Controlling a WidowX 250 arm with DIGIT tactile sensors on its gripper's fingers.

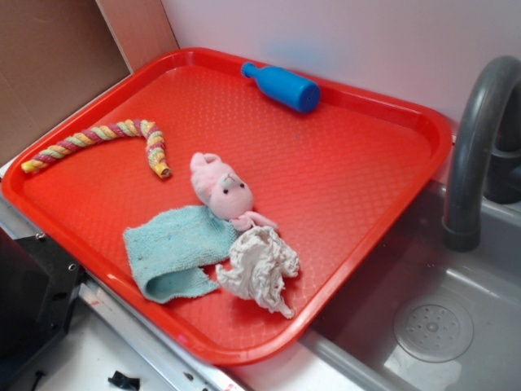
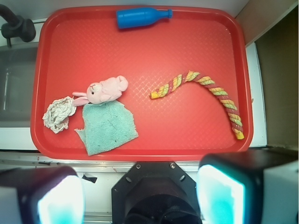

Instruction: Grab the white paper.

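The gripper [image 2: 140,198] hangs with its jaws spread wide and empty, well above the red tray [image 2: 196,140], where the white paper [image 2: 58,113] lies crumpled, touching the pink bunny [image 2: 103,90] and teal cloth [image 2: 108,126].

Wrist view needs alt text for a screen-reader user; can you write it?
A crumpled off-white paper wad lies at the left of a red plastic tray, touching a pink plush bunny beside a teal folded cloth. A blue plastic bottle and striped rope lie apart; the open claw hangs well short.
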